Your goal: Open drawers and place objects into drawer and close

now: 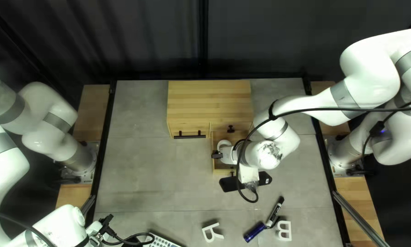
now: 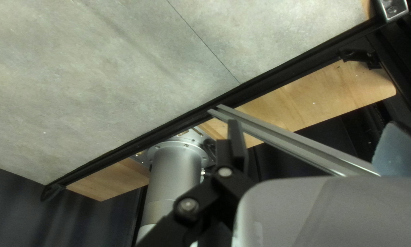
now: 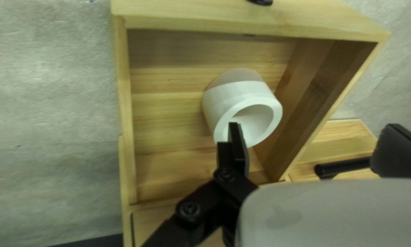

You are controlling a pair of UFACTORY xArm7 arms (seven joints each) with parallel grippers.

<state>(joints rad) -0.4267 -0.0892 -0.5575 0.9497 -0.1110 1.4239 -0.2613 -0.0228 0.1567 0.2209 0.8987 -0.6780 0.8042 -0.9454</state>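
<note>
My right gripper (image 1: 217,155) is over the pulled-out right drawer (image 1: 221,172) of the wooden cabinet (image 1: 209,103). From the right wrist, that drawer (image 3: 169,27) holds a thick white ring (image 3: 223,101) lying on its floor. The right gripper (image 3: 313,130) has its fingers wide apart; one fingertip overlaps the ring's opening, and whether it touches cannot be told. The left drawer (image 1: 188,129) is closed. My left gripper (image 1: 106,224) hangs at the table's near left corner. In its wrist view the left gripper (image 2: 313,126) is open with nothing between its fingers.
Near the drawer's front is the black camera on my right wrist. Closer to the near edge are a black marker (image 1: 275,212), a blue marker (image 1: 254,232), white letters R (image 1: 211,233) and B (image 1: 284,231), and a keyboard (image 1: 162,241).
</note>
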